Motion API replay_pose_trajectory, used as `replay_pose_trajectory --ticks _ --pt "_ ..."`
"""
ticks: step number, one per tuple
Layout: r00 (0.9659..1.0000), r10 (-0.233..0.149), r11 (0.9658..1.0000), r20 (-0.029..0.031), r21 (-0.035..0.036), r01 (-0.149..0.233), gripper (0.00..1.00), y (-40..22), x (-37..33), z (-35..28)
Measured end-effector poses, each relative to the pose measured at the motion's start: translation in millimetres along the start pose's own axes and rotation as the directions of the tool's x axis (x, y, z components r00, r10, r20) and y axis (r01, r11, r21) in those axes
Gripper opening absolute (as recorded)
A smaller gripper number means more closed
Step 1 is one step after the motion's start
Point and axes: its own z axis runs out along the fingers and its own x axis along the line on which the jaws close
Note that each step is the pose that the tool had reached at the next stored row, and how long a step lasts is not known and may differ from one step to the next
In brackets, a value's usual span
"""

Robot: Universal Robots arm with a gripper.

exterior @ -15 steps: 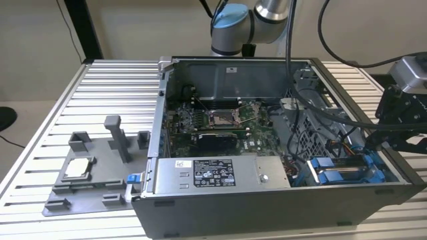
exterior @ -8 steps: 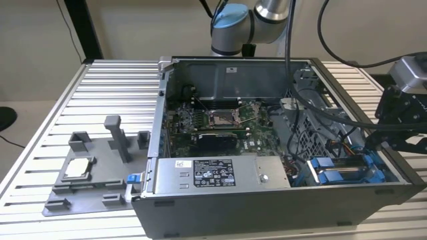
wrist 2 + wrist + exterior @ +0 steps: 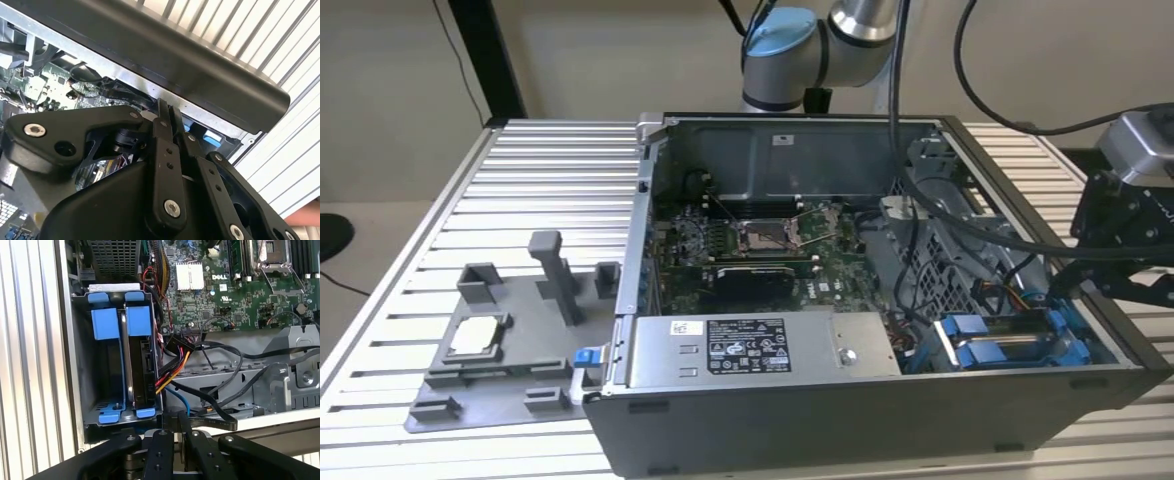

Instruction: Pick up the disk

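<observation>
The disk [image 3: 143,365] stands on edge in a bright blue carrier frame [image 3: 138,320] inside the drive bay of the open computer case, beside a second blue carrier [image 3: 105,322]. In the exterior view the disk's blue frame [image 3: 987,352] sits in the case's near corner on the exterior view's right. My black gripper [image 3: 1083,285] hangs just above and outside that corner, apart from the disk. In both wrist views my gripper [image 3: 175,429] [image 3: 168,111] has its two fingers pressed together with nothing between them, over the case's edge.
Red, yellow and black cables [image 3: 172,367] run right beside the disk. A long grey power-supply box [image 3: 747,345] lies along the case's front wall. The motherboard [image 3: 761,245] covers part of the case floor. A grey fixture with a small silver chip [image 3: 474,337] sits on the slatted table [image 3: 534,170].
</observation>
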Motion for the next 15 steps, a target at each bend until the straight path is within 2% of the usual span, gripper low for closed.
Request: replay_pose_trajectory --ticks 3,12,15 --pt "1.0000 0.000 1.0000 0.0006 -0.0002 0.000 0.00 6.9 -0.1 -4.2" --pt "1.0000 0.000 1.0000 -0.0001 -0.0001 0.000 0.00 38.3 2.2 -9.0" --pt "1.0000 -0.001 1.0000 -0.0054 0.0004 0.001 0.00 50.4 3.4 -8.5"
